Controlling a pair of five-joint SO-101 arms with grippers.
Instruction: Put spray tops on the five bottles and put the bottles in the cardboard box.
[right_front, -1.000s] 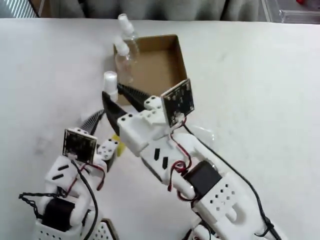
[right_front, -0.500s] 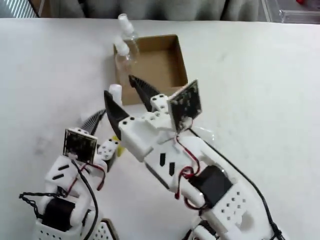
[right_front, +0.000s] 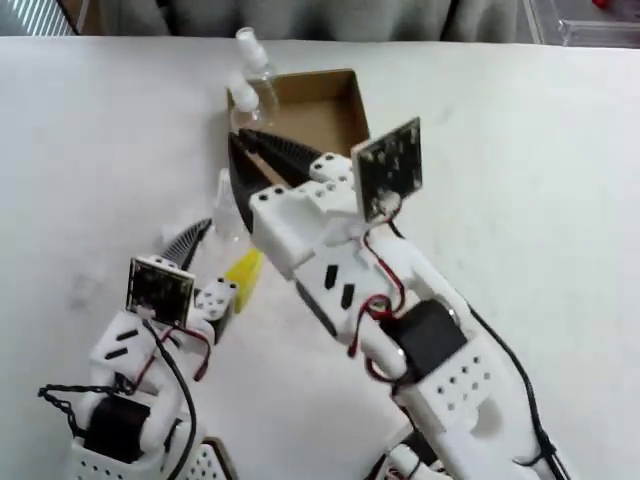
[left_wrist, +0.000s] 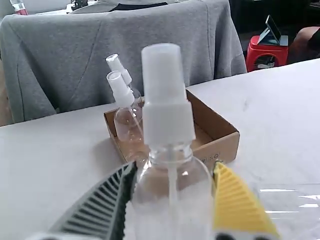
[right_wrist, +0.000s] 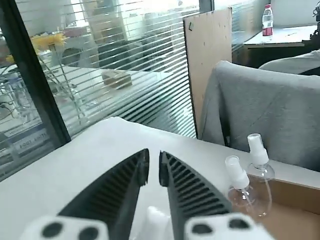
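A clear bottle (left_wrist: 170, 195) with a white spray top (left_wrist: 165, 100) stands between the grey and yellow fingers of my left gripper (left_wrist: 175, 170), which is shut on it. From above, this bottle (right_front: 226, 205) is near the front left of the cardboard box (right_front: 325, 105), inside my left gripper (right_front: 228, 240). My right gripper (right_front: 240, 140) hangs just above it toward the box, fingers close together with nothing between them; the right gripper (right_wrist: 152, 161) shows a thin gap. Two capped bottles (right_front: 245, 100) stand at the box's left wall, also bottles (right_wrist: 242, 187).
The cardboard box (left_wrist: 215, 137) is open on top with bare floor on its right side. A clear plastic wrap (left_wrist: 285, 200) lies on the white table to the right of the held bottle. A grey-draped chair stands beyond the far table edge.
My right gripper was open around the held bottle's spray top; it has risen, shifted toward the box, and closed. The left gripper has kept still with the bottle.
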